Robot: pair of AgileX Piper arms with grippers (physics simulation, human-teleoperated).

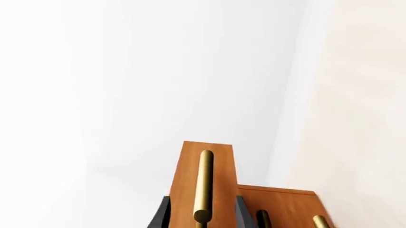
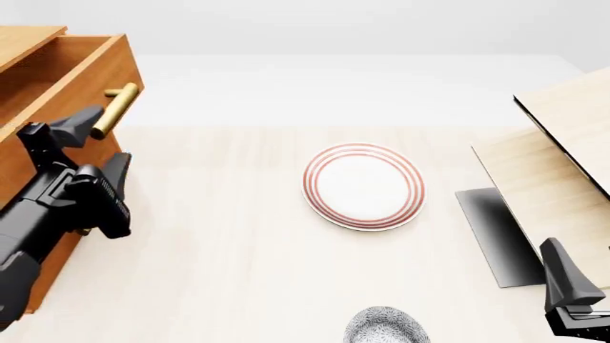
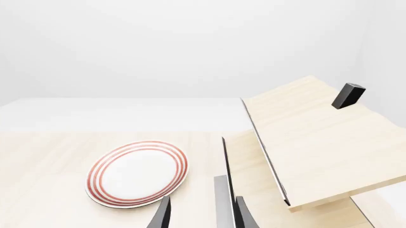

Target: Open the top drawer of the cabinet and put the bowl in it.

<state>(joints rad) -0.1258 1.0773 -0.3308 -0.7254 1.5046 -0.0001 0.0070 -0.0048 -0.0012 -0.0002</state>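
Orange-brown wood fills the upper left of the front view, where the cabinet (image 2: 28,214) stands at the table's left edge with its top drawer (image 2: 67,78) pulled out, its deep box showing open from above. The brass bar handle (image 2: 116,108) juts from the drawer front, and the left gripper (image 2: 81,146) sits just beside it, its dark fingers spread on either side of the bar rather than pinching it; the left wrist view shows the same, with a fingertip (image 1: 159,214) on each side of the handle and gaps between. That stance suits pushing the open drawer shut. The bowl (image 2: 385,326), white with dense dark speckles, rests on the pale table (image 2: 210,250) at the bottom centre of the front view, partly cut off by the edge, well apart from the cabinet. A plate with red rings (image 2: 363,186) lies mid-table, beyond the bowl. The right gripper (image 2: 570,304) waits at the lower right, near light-wood panels (image 2: 553,171), fingers parted and empty, seemingly placed to fetch the bowl.
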